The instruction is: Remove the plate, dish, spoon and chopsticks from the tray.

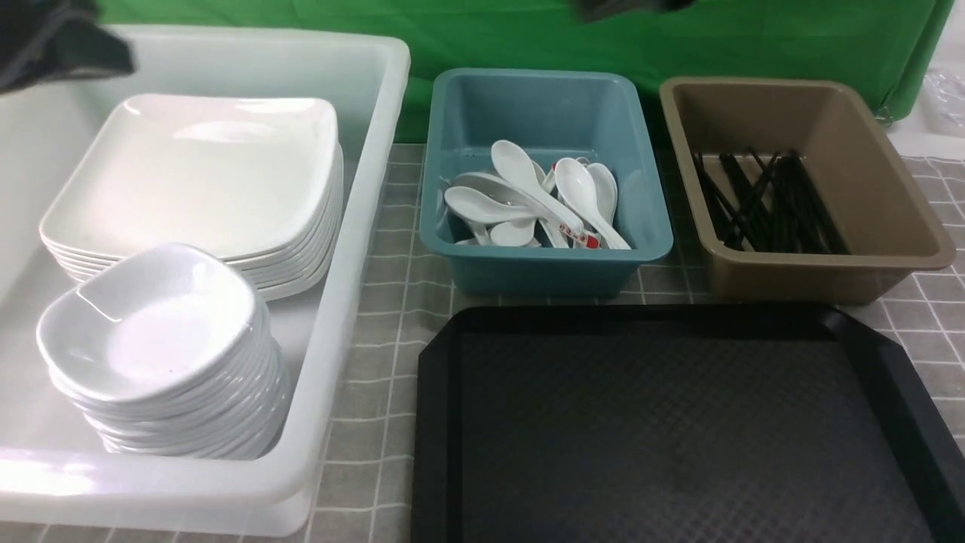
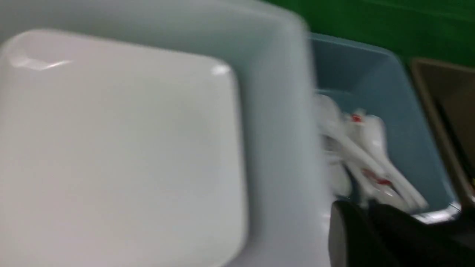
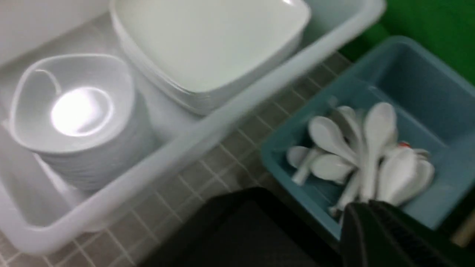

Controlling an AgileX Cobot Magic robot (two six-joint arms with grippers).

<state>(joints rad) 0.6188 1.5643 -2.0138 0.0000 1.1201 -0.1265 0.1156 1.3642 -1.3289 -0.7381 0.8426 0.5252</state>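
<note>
The left arm (image 1: pixel 56 41) is raised high at the far left of the front view, only a dark, blurred mass of it showing in the upper corner; the right arm (image 1: pixel 629 6) sits higher yet, a dark sliver at the top edge, right of centre; the two are well apart. The left gripper (image 2: pixel 374 233) shows in its wrist view as a dark, smeared shape; how its jaws stand cannot be told. The right gripper (image 3: pixel 386 230) shows dark and ribbed, jaws closed.
</note>
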